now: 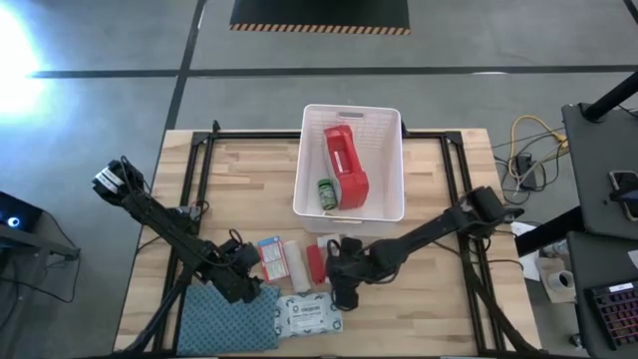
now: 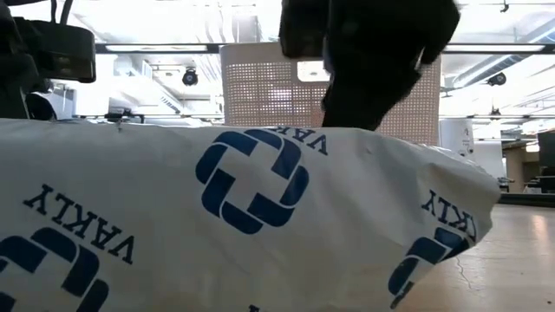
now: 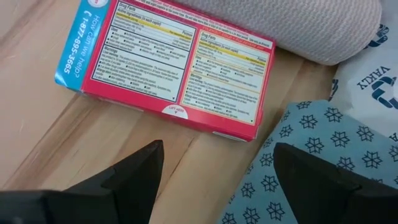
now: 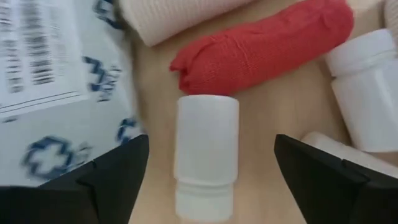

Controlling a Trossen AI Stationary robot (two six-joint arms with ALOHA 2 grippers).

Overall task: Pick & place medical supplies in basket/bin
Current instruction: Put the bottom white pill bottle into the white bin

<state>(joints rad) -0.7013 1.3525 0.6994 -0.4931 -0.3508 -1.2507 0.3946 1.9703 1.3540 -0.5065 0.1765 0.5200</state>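
White wipes packet [image 2: 251, 217] printed with blue crosses fills the low view, hiding most of the worktop [image 1: 449, 299].
Right gripper [image 4: 208, 180] hangs with fingers [image 4: 112, 174] spread wide, empty, straddling a small white plastic bottle [image 4: 205, 155] lying on its side; beyond it lie a red fabric roll [image 4: 267, 43], a beige roll [image 4: 168, 18] cut off at the edge, and more white bottles [image 4: 367, 87]. Left gripper [image 3: 214, 180], fingers wide and empty, hovers near a red-and-white printed box [image 3: 171, 62], above a blue-grey patterned cloth [image 3: 311, 155]. The white slotted plastic bin [image 1: 384, 140] stands behind, holding a bulky red container [image 1: 344, 160] and a small bottle [image 1: 326, 192] whose detail is hard to make out.
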